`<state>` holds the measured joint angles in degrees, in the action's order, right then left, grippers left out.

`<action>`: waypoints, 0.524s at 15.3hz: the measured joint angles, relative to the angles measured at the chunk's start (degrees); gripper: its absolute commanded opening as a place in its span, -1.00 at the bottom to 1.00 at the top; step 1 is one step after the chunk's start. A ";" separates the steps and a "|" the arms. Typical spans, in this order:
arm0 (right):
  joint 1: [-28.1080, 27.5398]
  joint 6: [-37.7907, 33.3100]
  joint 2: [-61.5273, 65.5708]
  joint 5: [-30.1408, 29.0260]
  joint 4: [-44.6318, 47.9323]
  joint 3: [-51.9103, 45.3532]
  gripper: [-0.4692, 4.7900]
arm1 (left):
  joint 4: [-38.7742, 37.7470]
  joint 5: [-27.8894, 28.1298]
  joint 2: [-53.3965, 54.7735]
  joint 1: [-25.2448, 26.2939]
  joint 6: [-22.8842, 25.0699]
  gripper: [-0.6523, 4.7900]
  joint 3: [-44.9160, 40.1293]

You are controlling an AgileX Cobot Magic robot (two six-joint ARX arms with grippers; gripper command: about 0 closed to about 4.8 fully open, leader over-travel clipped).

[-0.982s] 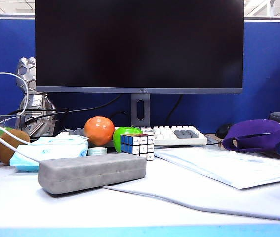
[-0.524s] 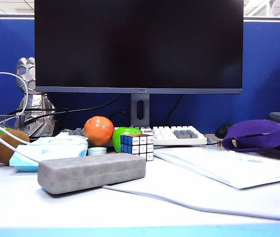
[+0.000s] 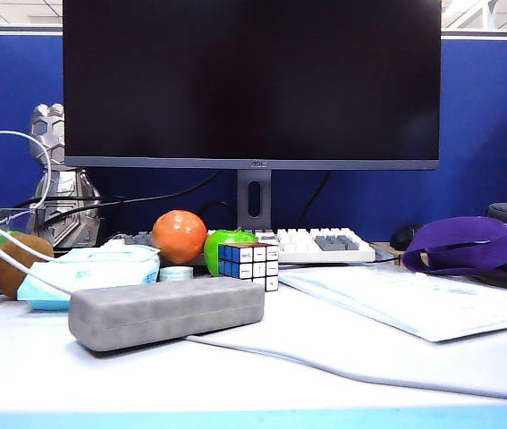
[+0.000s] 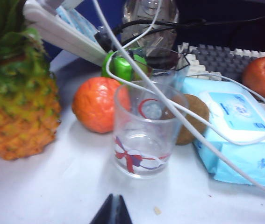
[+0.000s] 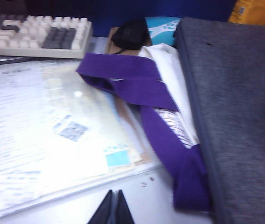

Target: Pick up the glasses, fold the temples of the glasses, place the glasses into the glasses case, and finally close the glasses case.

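The glasses case [image 3: 166, 311] lies closed on the white table, grey and oblong, left of centre in the exterior view. The glasses and their temples are hidden; no frame shows them. Neither gripper appears in the exterior view. My left gripper [image 4: 114, 197] is shut with nothing in it, hovering over bare table in front of a clear drinking glass [image 4: 144, 135]. My right gripper [image 5: 114, 192] is also shut and holds nothing; it sits above the table edge near a plastic-sleeved paper [image 5: 43, 130] and a purple strap [image 5: 160, 121].
A light-blue tissue packet [image 3: 92, 268], an orange [image 3: 179, 236], a green apple and a puzzle cube [image 3: 249, 264] stand behind the case. A grey cable [image 3: 325, 366] crosses the front. A pineapple [image 4: 15, 93], keyboard [image 3: 316, 243], monitor [image 3: 253, 80] and grey pad [image 5: 235, 93] surround the area.
Nothing on the table has moved; the case stays closed in the same spot. Only my right gripper has moved, up and sideways, and the picture shifts by a hair.
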<state>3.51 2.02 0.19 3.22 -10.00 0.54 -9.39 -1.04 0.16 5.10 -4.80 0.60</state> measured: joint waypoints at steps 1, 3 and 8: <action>-0.46 0.00 0.00 0.02 0.00 0.00 -0.82 | 0.00 0.00 0.00 0.00 0.00 -0.78 0.00; -0.76 0.00 0.00 -0.13 0.00 0.00 -0.82 | 0.00 0.00 0.00 0.00 0.00 -0.78 0.00; -0.76 -0.09 0.00 -0.22 0.00 0.00 -0.82 | 0.00 0.00 0.00 0.00 0.00 -0.78 0.00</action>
<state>2.74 1.93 0.19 3.01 -10.00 0.54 -9.39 -1.04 0.16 5.10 -4.80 0.60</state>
